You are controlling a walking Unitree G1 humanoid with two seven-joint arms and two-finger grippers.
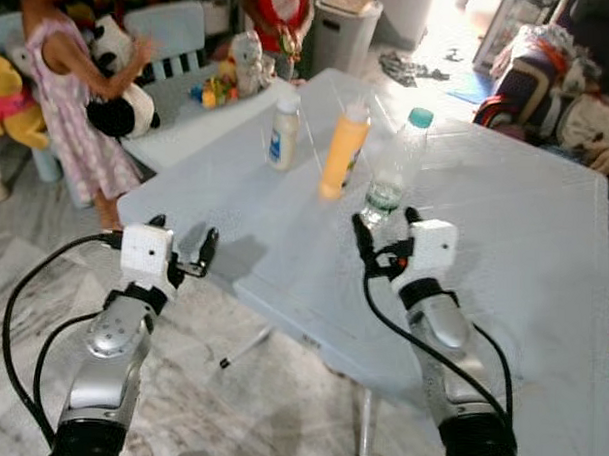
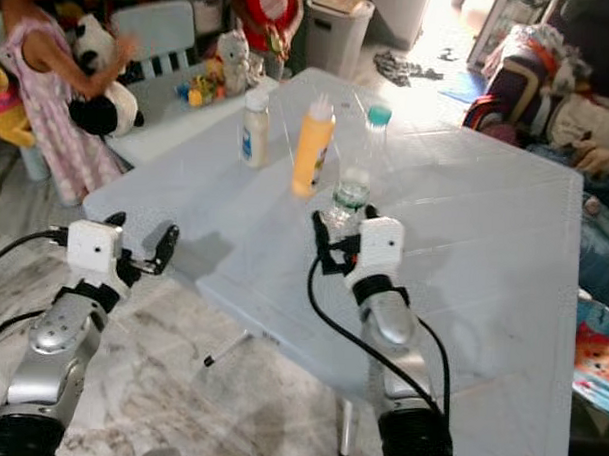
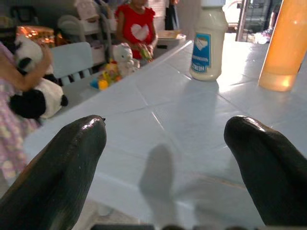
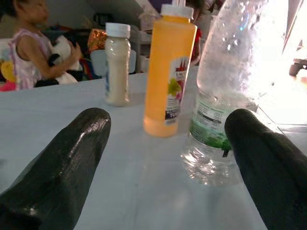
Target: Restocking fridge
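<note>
Head view: water bottle [image 1: 391, 176] stands on desk [image 1: 524, 256], just ahead of my right gripper [image 1: 385, 227]; fingers wide, empty. Left gripper [image 1: 184, 246] open, empty, at desk edge.
Right wrist: thin clear plastic, probably light, crushable, slick. Grab at label band.

Home living room, plush toys [image 1: 117, 81], sofa [image 1: 559, 92], plastic table [image 1: 524, 246]
</note>
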